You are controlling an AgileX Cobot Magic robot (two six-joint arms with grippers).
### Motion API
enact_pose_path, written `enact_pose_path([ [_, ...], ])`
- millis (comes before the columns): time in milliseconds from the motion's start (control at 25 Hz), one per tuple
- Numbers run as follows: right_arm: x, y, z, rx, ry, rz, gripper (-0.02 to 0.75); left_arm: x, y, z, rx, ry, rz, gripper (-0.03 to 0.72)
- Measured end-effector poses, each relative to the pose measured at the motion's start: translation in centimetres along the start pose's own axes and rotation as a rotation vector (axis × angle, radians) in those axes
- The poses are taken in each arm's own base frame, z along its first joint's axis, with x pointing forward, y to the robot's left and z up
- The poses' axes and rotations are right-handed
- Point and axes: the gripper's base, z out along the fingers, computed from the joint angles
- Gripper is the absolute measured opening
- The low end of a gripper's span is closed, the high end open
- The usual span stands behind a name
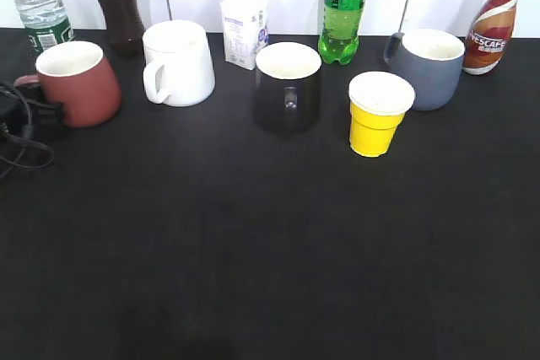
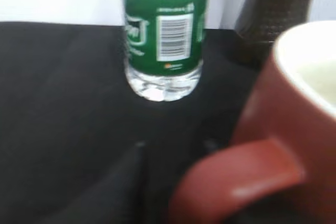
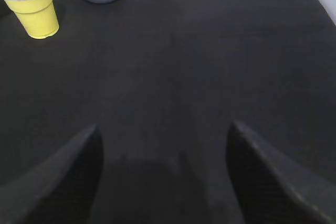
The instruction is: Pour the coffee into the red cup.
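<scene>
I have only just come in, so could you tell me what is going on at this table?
The left claw is at the handle of the red cup, which sits tilted at the table's far left; whether the claw has closed is unclear. The right claw hangs open over bare black cloth, holding nothing. The Nescafe coffee bottle stands untouched at the far right, behind the grey mug, so no pouring has begun.

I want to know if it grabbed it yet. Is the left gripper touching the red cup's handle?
Cannot tell. In the exterior view the left gripper sits right at the red cup handle, which looks tilted, but the left wrist view is too blurry to show contact.
</scene>
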Motion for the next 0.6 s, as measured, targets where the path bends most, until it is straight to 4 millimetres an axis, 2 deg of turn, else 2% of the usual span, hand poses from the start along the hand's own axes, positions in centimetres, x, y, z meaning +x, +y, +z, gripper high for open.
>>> enact_pose_path([
  [40, 0.0, 0.0, 0.0, 0.0, 0.0, 0.0, 0.571, 0.0, 0.0, 0.0, -0.001, 0.0, 0.003, 0.09],
  [280, 0.0, 0.0, 0.0, 0.0, 0.0, 0.0, 0.571, -0.1, 0.0, 0.0, 0.006, -0.014, 0.016, 0.083],
  [360, 0.0, 0.0, 0.0, 0.0, 0.0, 0.0, 0.571, -0.8, -0.1, -0.3, 0.018, -0.033, 0.027, 0.078],
  [440, 0.0, 0.0, 0.0, 0.0, 0.0, 0.0, 0.571, -2.2, -0.3, -1.7, 0.028, -0.066, 0.037, 0.076],
  [600, 0.0, 0.0, 0.0, 0.0, 0.0, 0.0, 0.571, -2.2, -1.0, -6.9, 0.069, -0.057, 0.061, 0.075],
])
